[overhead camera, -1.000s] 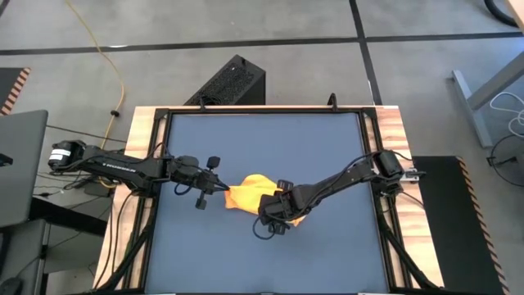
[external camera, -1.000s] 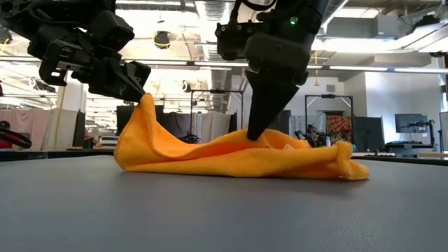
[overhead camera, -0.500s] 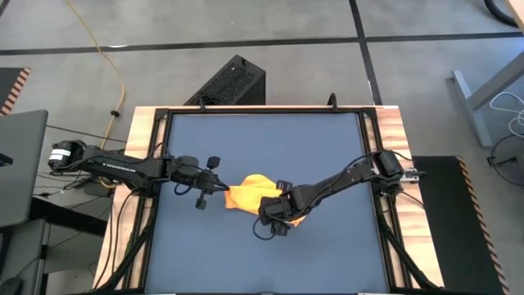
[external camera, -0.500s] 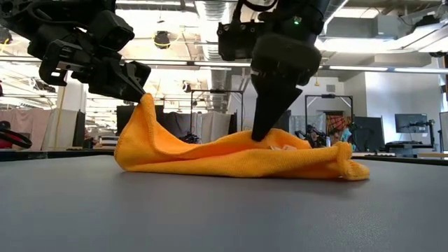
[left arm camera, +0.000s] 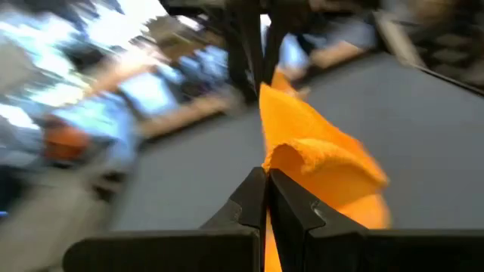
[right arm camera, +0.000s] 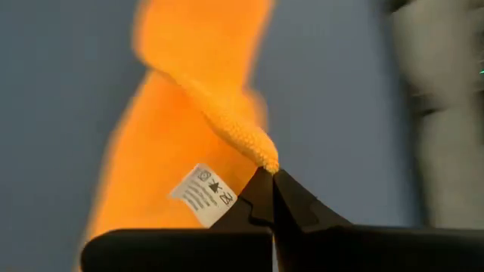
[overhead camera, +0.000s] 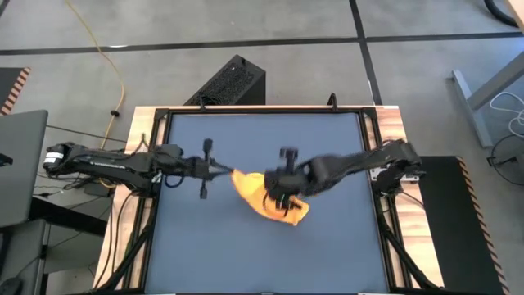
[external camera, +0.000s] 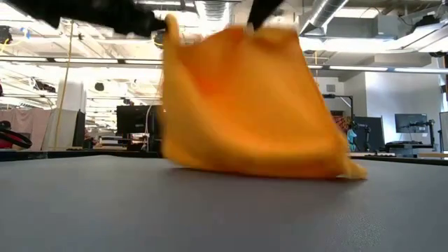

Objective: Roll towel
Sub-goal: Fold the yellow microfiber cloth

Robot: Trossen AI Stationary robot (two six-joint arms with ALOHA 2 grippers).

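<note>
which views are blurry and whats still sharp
Low view: towel and arms above it smeared, room behind crisp. High view: both grippers streaked, table sharp. Left wrist view: background smeared. Right wrist view: white tag legible.

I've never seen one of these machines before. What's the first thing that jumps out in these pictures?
The bright yellow towel, held up off the middle of the dark table like a little tent, its lower edge resting on the surface. Two dark arms pinch it from either side: the left gripper is shut on one upper corner, and the right gripper is shut on the edge beside the small white tag.
</note>
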